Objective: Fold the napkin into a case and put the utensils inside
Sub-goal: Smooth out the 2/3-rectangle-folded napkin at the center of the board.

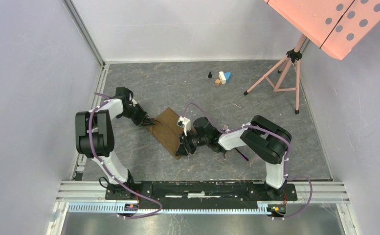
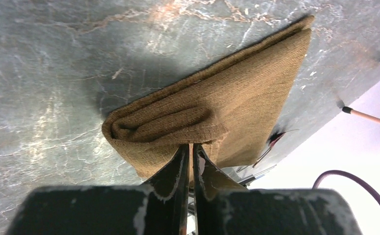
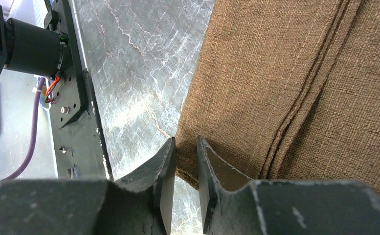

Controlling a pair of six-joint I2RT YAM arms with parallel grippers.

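Because the folded napkin (image 1: 167, 128) looks limp, pinch its layered edges: left gripper (image 2: 189, 147), 10 o'clock, nearly closed, hold unclear; right gripper (image 3: 185, 142), 5 o'clock, slightly open.

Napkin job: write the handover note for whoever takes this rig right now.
Left gripper: nearly shut, apparently pinching the napkin at one end.
Right gripper: jaws slightly apart at the opposite edge; grip unclear.
Napkin: folded in layers on the table.
Fork: beside the right arm; spoon not clearly visible.
Done: first folds.
To do: finish the case, insert utensils.
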